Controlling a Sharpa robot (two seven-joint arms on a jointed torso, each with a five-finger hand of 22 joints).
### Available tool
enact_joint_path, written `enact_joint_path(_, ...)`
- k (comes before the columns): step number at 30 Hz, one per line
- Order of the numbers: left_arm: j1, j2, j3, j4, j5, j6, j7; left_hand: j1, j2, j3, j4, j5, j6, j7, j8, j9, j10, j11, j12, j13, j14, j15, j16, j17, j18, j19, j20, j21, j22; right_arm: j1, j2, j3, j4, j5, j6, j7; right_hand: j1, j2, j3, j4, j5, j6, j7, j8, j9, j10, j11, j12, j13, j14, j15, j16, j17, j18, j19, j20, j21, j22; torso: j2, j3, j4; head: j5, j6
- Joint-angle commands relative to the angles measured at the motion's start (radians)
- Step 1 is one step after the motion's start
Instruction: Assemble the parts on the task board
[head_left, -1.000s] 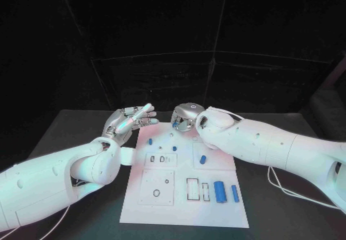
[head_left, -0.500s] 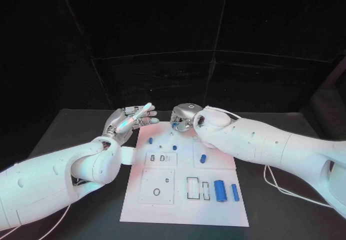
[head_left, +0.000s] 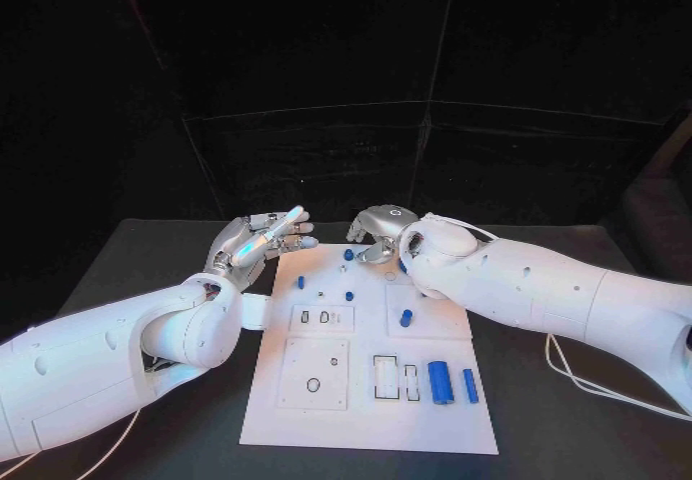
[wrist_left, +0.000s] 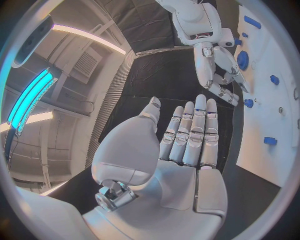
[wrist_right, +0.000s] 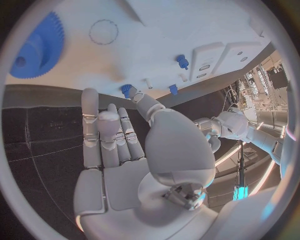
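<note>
Task board (head_left: 368, 400), the white plate, lies flat in the middle of the black table (head_left: 130, 260), its far end between the two hands. The left hand (head_left: 260, 243) hovers beside the board's far left corner, fingers straight and pressed together, holding nothing. The right hand (head_left: 378, 235) hangs over the far edge of the board; the right wrist view shows its fingers side by side and its thumb tip close to a small blue peg (wrist_right: 127, 90), with no clear grip on anything. A blue gear (wrist_right: 34, 47) lies on the board near that hand.

Two blue cylinders (head_left: 440, 382) lie loose near the board's front right, beside empty rectangular slots (head_left: 387, 378), and several small pegs (head_left: 407, 319) dot the far half.

The likely trouble: the right hand, lowering among close-set pegs, could knock one over or off the edge. The round cylinders may roll if brushed. The board itself looks unfixed and could slide under a sideways push.
</note>
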Motion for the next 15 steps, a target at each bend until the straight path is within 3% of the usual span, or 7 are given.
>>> enact_joint_path(1, 0.002, -0.003, 0.001, 0.002, -0.003, 0.020, 0.001, 0.001, 0.010, -0.002, -0.004, 0.003, -0.003, 0.006, -0.003, -0.001, 0.001, 0.006, -0.006, -0.001, -0.005, 0.001, -0.007, 0.001, 0.013, -0.007, 0.001, -0.005, -0.001, 0.003, -0.047, 0.001, 0.052, 0.048, -0.095, -0.002, 0.002, -0.009, -0.023, 0.016, 0.010, 0.004, 0.000, 0.001, 0.003, -0.002, -0.003, 0.023, 0.003, -0.003, 0.000, 0.007, 0.002, 0.006, 0.005, 0.002, -0.005, -0.003, -0.002, 0.0004, -0.0046, -0.001, 0.003)
enact_joint_path(5, 0.002, -0.006, 0.001, 0.001, -0.003, 0.023, 0.000, 0.001, 0.010, -0.002, -0.005, 0.003, -0.003, 0.006, -0.004, -0.001, 0.001, 0.006, -0.006, -0.001, -0.005, 0.001, -0.007, 0.001, 0.013, -0.007, 0.001, -0.005, -0.001, 0.003, -0.124, 0.015, 0.126, 0.121, -0.099, -0.006, 0.005, -0.003, -0.045, 0.044, 0.023, 0.048, 0.000, 0.013, 0.007, 0.049, -0.008, 0.074, 0.009, 0.012, -0.004, 0.030, 0.034, 0.003, 0.027, -0.002, 0.009, 0.016, -0.003, 0.0024, -0.0103, -0.003, 0.005)
enact_joint_path(8, 0.002, -0.007, 0.000, -0.001, -0.003, 0.028, -0.002, 0.002, 0.011, -0.001, -0.005, 0.004, -0.003, 0.006, -0.004, -0.001, 0.001, 0.006, -0.007, -0.001, -0.006, 0.001, -0.008, 0.001, 0.013, -0.007, 0.001, -0.005, -0.001, 0.003, -0.201, 0.027, 0.190, 0.207, -0.069, -0.021, -0.009, -0.001, -0.054, 0.068, 0.056, 0.082, -0.003, 0.025, 0.010, 0.164, -0.024, 0.139, 0.027, 0.030, -0.014, 0.069, 0.098, -0.011, 0.077, -0.008, 0.062, 0.102, -0.004, 0.0049, -0.0153, -0.008, 0.008)
enact_joint_path(13, 0.002, -0.006, 0.000, -0.003, -0.003, 0.033, -0.004, 0.002, 0.012, -0.001, -0.006, 0.004, -0.003, 0.005, -0.004, -0.001, 0.001, 0.006, -0.007, -0.001, -0.006, 0.002, -0.009, 0.001, 0.013, -0.007, 0.001, -0.006, -0.002, 0.003, -0.293, 0.033, 0.253, 0.279, 0.004, -0.069, -0.052, -0.048, -0.129, 0.117, 0.115, 0.063, -0.034, 0.020, 0.004, 0.326, -0.065, 0.274, 0.102, 0.056, -0.048, 0.140, 0.208, -0.027, 0.134, -0.039, 0.124, 0.196, -0.004, 0.0071, -0.0211, -0.011, 0.010)
enact_joint_path(15, 0.002, -0.005, 0.000, -0.004, -0.003, 0.035, -0.004, 0.002, 0.012, -0.001, -0.006, 0.004, -0.003, 0.005, -0.004, -0.001, 0.001, 0.006, -0.007, -0.001, -0.006, 0.002, -0.009, 0.001, 0.013, -0.007, 0.001, -0.006, -0.002, 0.003, -0.316, 0.034, 0.264, 0.291, 0.033, -0.091, -0.052, -0.060, -0.189, 0.151, 0.135, 0.039, -0.039, 0.024, 0.005, 0.343, -0.072, 0.373, 0.175, 0.078, -0.053, 0.217, 0.348, -0.040, 0.167, -0.048, 0.164, 0.261, -0.004, 0.0072, -0.0220, -0.013, 0.010)
